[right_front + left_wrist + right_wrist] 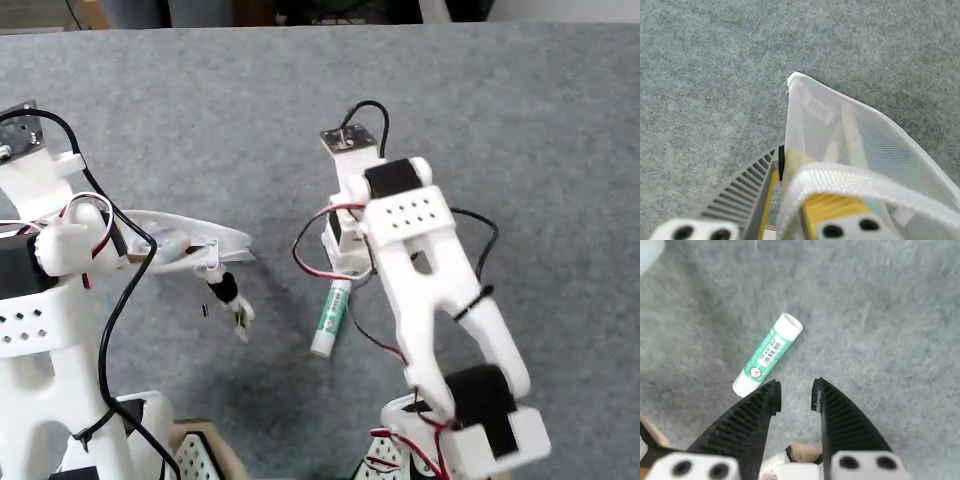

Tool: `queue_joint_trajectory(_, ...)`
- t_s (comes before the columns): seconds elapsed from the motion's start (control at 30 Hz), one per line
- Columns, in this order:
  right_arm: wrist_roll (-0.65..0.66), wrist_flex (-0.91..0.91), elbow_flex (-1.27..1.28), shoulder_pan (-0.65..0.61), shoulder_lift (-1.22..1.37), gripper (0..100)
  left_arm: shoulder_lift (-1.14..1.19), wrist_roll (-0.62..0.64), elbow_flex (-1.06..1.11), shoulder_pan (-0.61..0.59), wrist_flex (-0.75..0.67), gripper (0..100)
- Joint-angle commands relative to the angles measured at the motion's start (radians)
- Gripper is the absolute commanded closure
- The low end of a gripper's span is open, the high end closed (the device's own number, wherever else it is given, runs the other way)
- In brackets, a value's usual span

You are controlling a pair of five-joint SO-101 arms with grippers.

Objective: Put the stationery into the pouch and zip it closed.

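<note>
A white mesh pouch (205,243) hangs a little above the grey mat at the left, mouth open, with pens and other stationery showing through its mesh (850,135). My left gripper (790,172) is shut on the pouch's rim band. A black zipper pull with a white tag (228,296) dangles from the pouch's right end. A green and white glue stick (331,318) lies on the mat in the middle. My right gripper (795,389) hovers just short of the glue stick (768,354), open, with nothing between its fingers.
The grey felt mat (520,130) covers the whole table. A tan cardboard piece (205,450) lies at the front edge between the arm bases. Red and black cables (310,265) loop beside the right arm.
</note>
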Motion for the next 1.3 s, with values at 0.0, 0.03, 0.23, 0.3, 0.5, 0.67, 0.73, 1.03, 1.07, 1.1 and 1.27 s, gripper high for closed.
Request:
queue_joint_trajectory(0.0, -0.014, -0.052, 0.042, -0.015, -0.088, 87.7, -0.023, -0.008, -0.012, -0.012, -0.025, 97)
queue_joint_trajectory(0.03, -0.014, -0.064, 0.061, -0.017, -0.097, 87.7, -0.023, -0.008, -0.012, -0.012, -0.025, 97)
queue_joint_trajectory(0.23, -0.032, -0.158, 0.203, -0.150, -0.110, 87.7, -0.023, -0.008, -0.012, -0.012, -0.025, 97)
queue_joint_trajectory(0.3, -0.040, -0.186, 0.213, -0.186, -0.110, 87.7, -0.023, -0.008, -0.012, -0.012, -0.025, 97)
queue_joint_trajectory(0.5, -0.120, -0.261, 0.242, -0.196, -0.093, 85.5, -0.023, -0.008, -0.012, -0.012, -0.025, 97)
queue_joint_trajectory(0.67, -0.153, -0.270, 0.278, -0.195, -0.004, 69.2, -0.023, -0.008, -0.012, -0.012, -0.025, 97)
queue_joint_trajectory(0.73, -0.153, -0.272, 0.277, -0.195, 0.038, 65.6, -0.023, -0.008, -0.012, -0.012, -0.025, 97)
queue_joint_trajectory(1.03, -0.153, -0.348, 0.277, -0.195, 0.182, 65.2, -0.023, -0.008, -0.012, -0.012, -0.025, 97)
queue_joint_trajectory(1.07, -0.153, -0.362, 0.277, -0.195, 0.199, 65.2, -0.023, -0.008, -0.012, -0.012, -0.025, 97)
queue_joint_trajectory(1.1, -0.152, -0.376, 0.277, -0.195, 0.217, 65.2, -0.025, -0.008, -0.012, -0.012, -0.025, 97)
queue_joint_trajectory(1.27, -0.083, -0.413, 0.246, -0.195, 0.314, 65.2, -0.025, -0.008, -0.012, -0.012, -0.025, 97)
